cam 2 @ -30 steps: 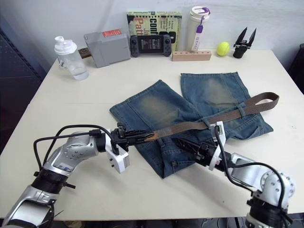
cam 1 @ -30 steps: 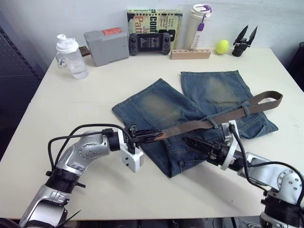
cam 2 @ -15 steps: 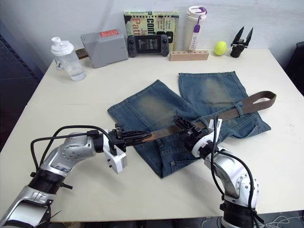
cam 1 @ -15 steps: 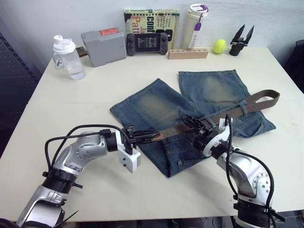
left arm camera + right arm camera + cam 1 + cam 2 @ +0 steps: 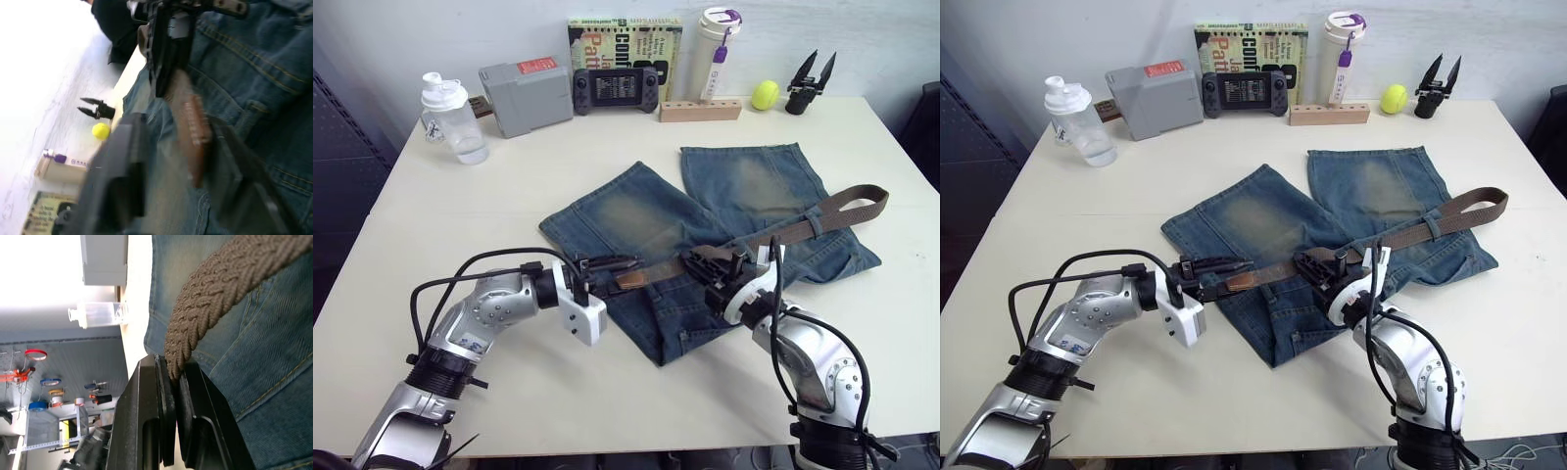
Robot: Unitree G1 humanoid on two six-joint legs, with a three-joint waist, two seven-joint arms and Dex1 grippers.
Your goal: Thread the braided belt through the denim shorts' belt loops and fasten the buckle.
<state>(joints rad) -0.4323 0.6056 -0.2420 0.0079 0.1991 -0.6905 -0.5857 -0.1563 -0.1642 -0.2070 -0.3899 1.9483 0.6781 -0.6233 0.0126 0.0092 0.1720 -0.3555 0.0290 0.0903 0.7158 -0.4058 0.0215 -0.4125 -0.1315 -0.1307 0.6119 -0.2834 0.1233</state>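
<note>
Shorts (image 5: pixel 705 235) lie flat mid-table, legs pointing to 12 o'clock, waistband toward the robot. Belt (image 5: pixel 783 230) runs across the waistband from 3 o'clock, where it folds back on itself past the shorts' edge, to its dark leather tip (image 5: pixel 631 278) at 9 o'clock. One loop (image 5: pixel 816 226) visibly straps over the belt near the 3 o'clock end.

Right gripper (image 5: pixel 703 260): fingers clamped on the belt, just at 3 o'clock of the tip. Right wrist view confirms it: the braid (image 5: pixel 205 298) is pinched between the two closed pads (image 5: pixel 168 416), a detail the head views leave unclear.

Left gripper (image 5: pixel 607 264): fingers parted, nothing held, tip lying just beside them. Left wrist view shows the tip (image 5: pixel 193 132) in the gap between the spread fingers (image 5: pixel 122 171), against the right-hand one.

Buckle: cannot tell where.
</note>
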